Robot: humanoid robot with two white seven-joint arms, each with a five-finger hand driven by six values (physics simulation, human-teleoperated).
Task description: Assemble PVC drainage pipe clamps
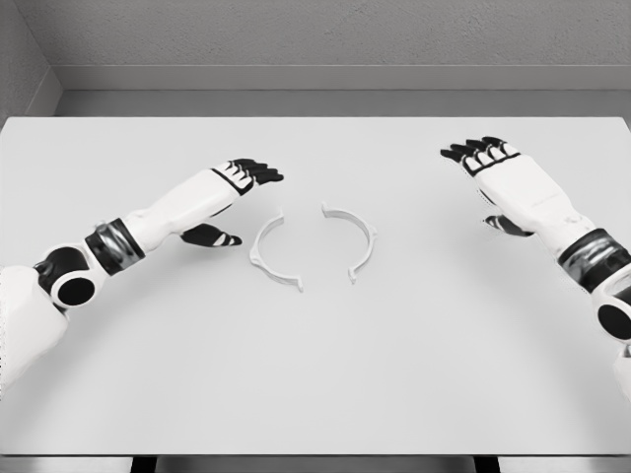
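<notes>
Two white half-ring clamp pieces lie flat near the middle of the white table (315,374), curved sides facing outward like brackets. The left clamp half (268,256) and the right clamp half (357,241) are apart, with a gap between their ends. My left hand (242,192) hovers just left of the left half, fingers extended and thumb below, holding nothing. My right hand (483,163) is farther off to the right of the right half, fingers stretched forward, holding nothing.
The table's far edge meets a grey floor strip and a grey wall (325,30) behind. The table's front edge runs along the bottom of the view.
</notes>
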